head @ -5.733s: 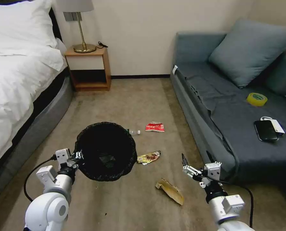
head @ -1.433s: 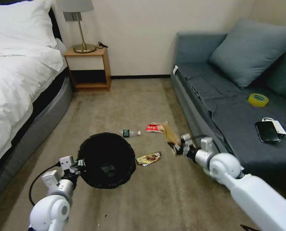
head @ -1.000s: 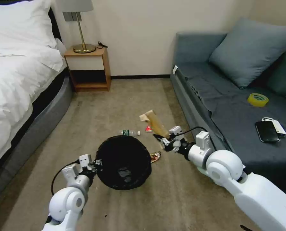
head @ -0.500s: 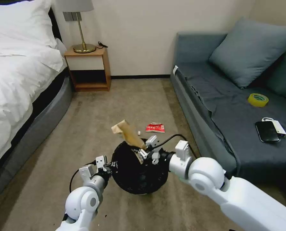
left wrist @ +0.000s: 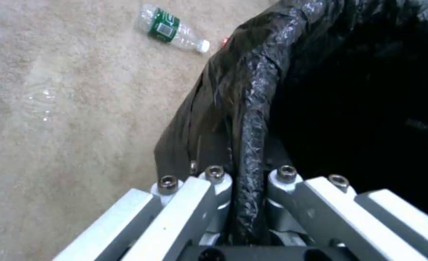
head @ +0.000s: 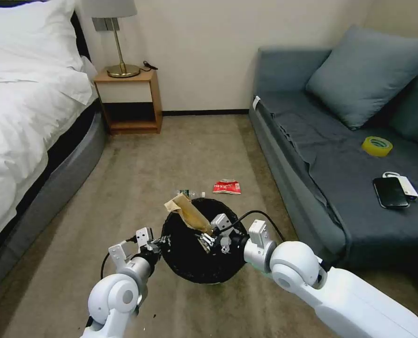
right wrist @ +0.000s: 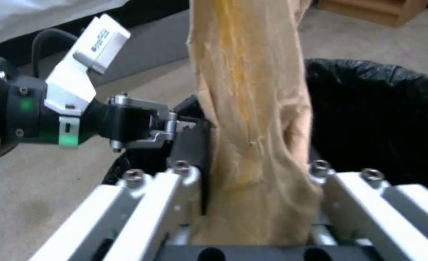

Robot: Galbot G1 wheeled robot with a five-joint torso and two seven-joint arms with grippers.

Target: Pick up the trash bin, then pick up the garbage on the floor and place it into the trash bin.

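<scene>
Black liner on the trash bin (head: 190, 260) rim is what your left gripper (left wrist: 245, 181) pinches. Just across the opening, your right gripper (head: 208, 234) clamps the crumpled paper bag (head: 187, 212), angled up over the bin mouth. Beyond it lie the bottle (head: 186, 193) and red packet (head: 226, 187).
</scene>
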